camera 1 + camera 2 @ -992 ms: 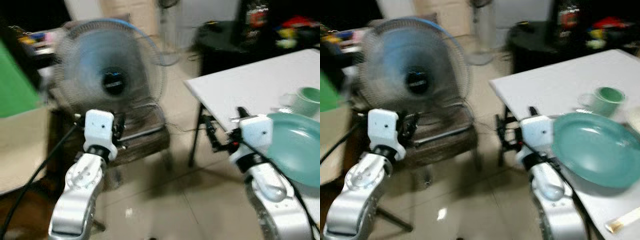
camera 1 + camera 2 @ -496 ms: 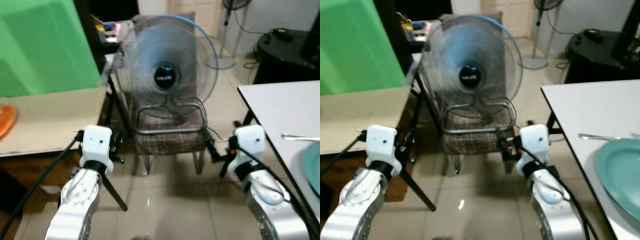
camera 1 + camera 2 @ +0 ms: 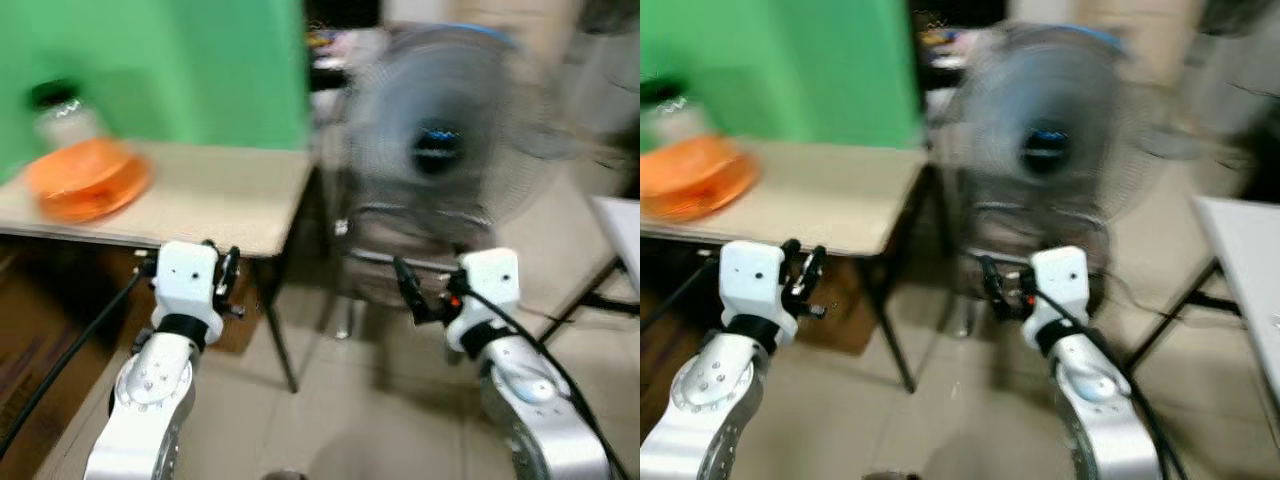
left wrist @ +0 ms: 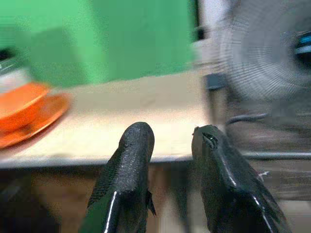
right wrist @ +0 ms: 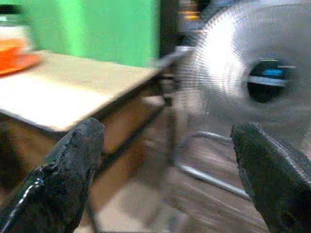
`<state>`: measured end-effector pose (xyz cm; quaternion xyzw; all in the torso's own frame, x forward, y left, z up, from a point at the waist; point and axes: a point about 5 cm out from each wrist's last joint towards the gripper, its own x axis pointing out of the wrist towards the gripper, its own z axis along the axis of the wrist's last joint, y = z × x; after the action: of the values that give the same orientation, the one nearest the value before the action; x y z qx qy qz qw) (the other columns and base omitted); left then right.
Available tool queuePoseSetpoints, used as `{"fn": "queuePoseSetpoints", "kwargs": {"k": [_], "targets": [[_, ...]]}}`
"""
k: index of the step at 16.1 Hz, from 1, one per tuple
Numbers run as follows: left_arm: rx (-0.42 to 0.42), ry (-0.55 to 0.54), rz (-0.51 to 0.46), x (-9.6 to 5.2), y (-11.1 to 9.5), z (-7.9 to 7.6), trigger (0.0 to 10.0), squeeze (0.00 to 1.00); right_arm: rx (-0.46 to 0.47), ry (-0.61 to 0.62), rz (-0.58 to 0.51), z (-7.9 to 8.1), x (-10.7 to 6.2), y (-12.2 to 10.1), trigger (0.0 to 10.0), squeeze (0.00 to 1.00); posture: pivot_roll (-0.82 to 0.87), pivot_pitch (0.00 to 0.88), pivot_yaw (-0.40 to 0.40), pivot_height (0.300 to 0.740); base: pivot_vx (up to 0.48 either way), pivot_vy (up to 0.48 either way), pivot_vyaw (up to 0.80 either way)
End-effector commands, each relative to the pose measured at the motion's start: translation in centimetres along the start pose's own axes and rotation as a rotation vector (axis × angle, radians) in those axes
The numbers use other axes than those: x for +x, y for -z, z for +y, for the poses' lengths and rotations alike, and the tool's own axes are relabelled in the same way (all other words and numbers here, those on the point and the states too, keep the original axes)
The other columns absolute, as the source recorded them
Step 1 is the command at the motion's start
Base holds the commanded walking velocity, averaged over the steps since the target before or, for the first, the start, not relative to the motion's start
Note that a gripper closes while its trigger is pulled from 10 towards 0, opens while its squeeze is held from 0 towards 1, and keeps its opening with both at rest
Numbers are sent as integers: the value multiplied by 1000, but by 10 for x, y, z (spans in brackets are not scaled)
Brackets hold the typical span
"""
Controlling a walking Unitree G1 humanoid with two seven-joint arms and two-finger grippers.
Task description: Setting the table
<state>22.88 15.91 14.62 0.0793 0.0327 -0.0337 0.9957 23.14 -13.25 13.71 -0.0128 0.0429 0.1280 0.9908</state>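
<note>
An orange bowl on an orange plate [image 3: 88,178] sits at the left end of a beige table [image 3: 220,195] in front of a green wall, with a blurred glass jar [image 3: 62,112] behind it. My left gripper [image 4: 172,138] hangs in front of this table's edge, higher than its top, its fingers close together with nothing between them. My right gripper [image 5: 167,145] is held low in front of the fan, fingers wide apart and empty. The orange dishes [image 4: 22,109] lie well off to the side of the left gripper. The head views are blurred.
A large standing fan [image 3: 440,150] rests on a brown chair between the two tables. A corner of the white table [image 3: 1240,250] shows at the far right. Tiled floor lies below my arms. A cardboard box stands under the beige table.
The camera has swung left: the white table with the teal plate and cup slid out to the right, and the beige table with the orange dishes came in. Both arms kept their pose.
</note>
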Motion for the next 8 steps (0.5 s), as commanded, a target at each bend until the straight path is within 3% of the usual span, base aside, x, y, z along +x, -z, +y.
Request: {"fn": "queuePoseSetpoints", "kwargs": {"k": [1,8], "targets": [[-16,13,-27,3,-5,-4,10000,0,-2,3,-7,-4,-1,-3,10000,1000,6,0,64,740,0,0,800],[-11,10,-28,1,-5,-4,10000,0,-1,-28,-4,0,-2,-2,10000,1000,5,0,57,740,0,0,800]]}}
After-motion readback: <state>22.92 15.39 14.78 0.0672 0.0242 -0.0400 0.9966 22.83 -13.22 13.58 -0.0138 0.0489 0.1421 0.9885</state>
